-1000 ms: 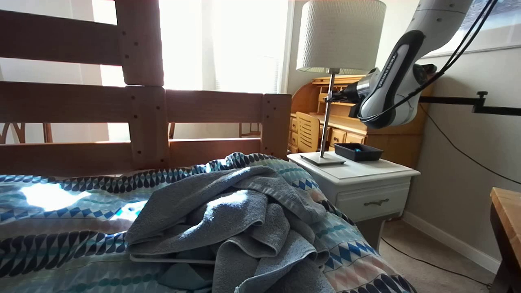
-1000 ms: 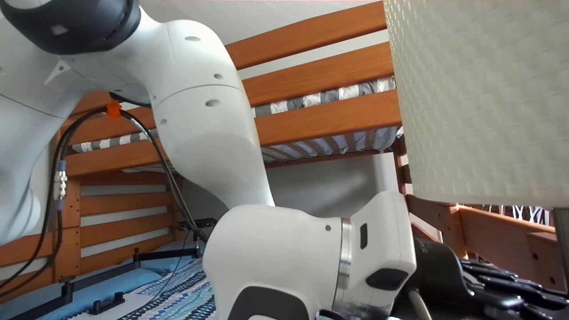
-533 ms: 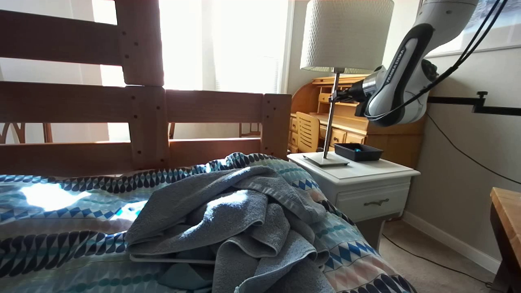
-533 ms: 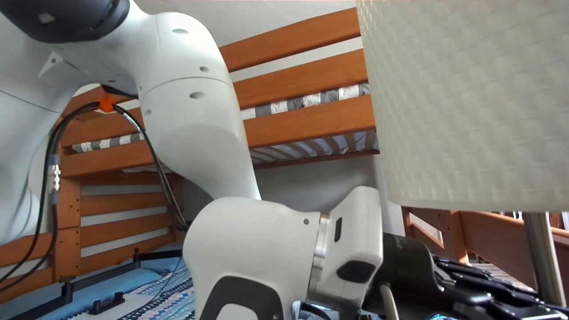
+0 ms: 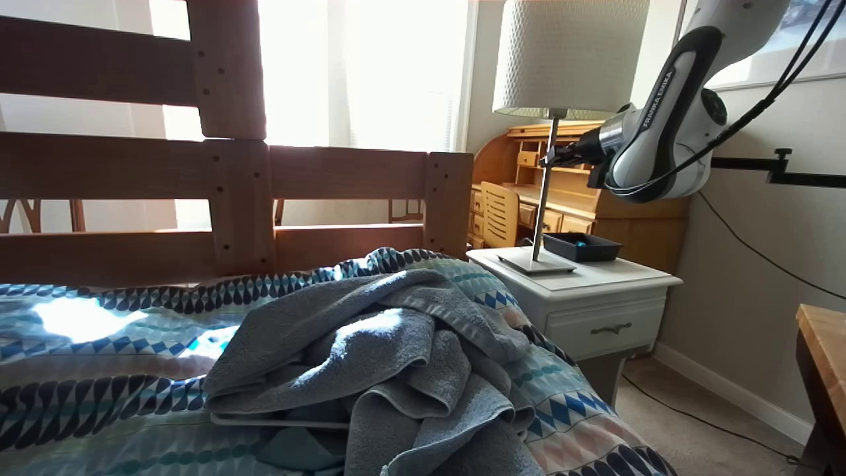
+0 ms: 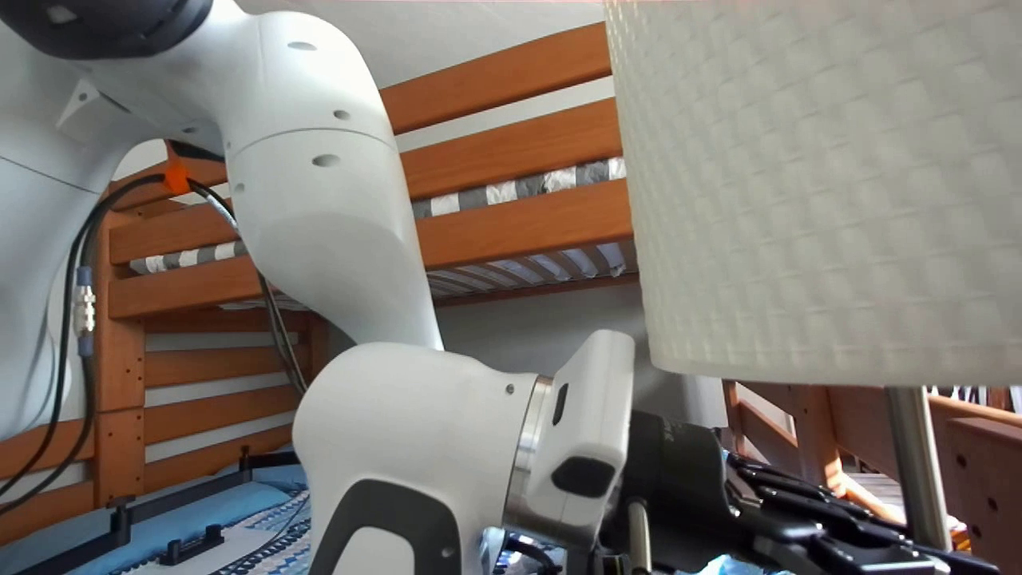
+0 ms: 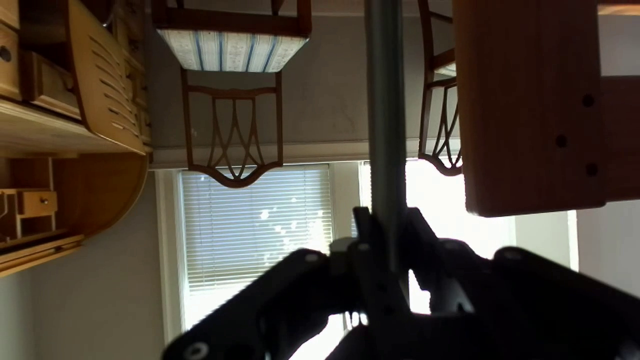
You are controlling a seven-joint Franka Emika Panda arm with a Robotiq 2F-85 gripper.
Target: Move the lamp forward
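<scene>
At right, a black tray point(image 5: 598, 254) held something blue point(image 5: 580, 244); the gripper point(image 5: 546, 160) clasped the table lamp point(image 5: 570, 63) by its pole point(image 5: 543, 198).

Nearest in the upside-down wrist view, the black, jointed, two-fingered gripper point(image 7: 388, 222) clasps the slim grey metal lamp pole point(image 7: 386, 110), a dark, blurred finger point(image 7: 420, 235) on each side of it. At that view's left stands a honey-coloured wooden desk point(image 7: 50, 134) with small drawers point(image 7: 32, 205), a slot-backed pale-wood chair point(image 7: 95, 75) just beside it. Far off, between desk and pole, a lattice-backed dark-brown wooden chair point(image 7: 232, 93) with a blue-striped cream seat point(image 7: 232, 50) stands near a bright window point(image 7: 345, 200) with pale slatted blinds point(image 7: 255, 227). At the right, a thick red-brown wooden post point(image 7: 530, 110) partly hides a second lattice-backed brown chair point(image 7: 442, 59).
</scene>
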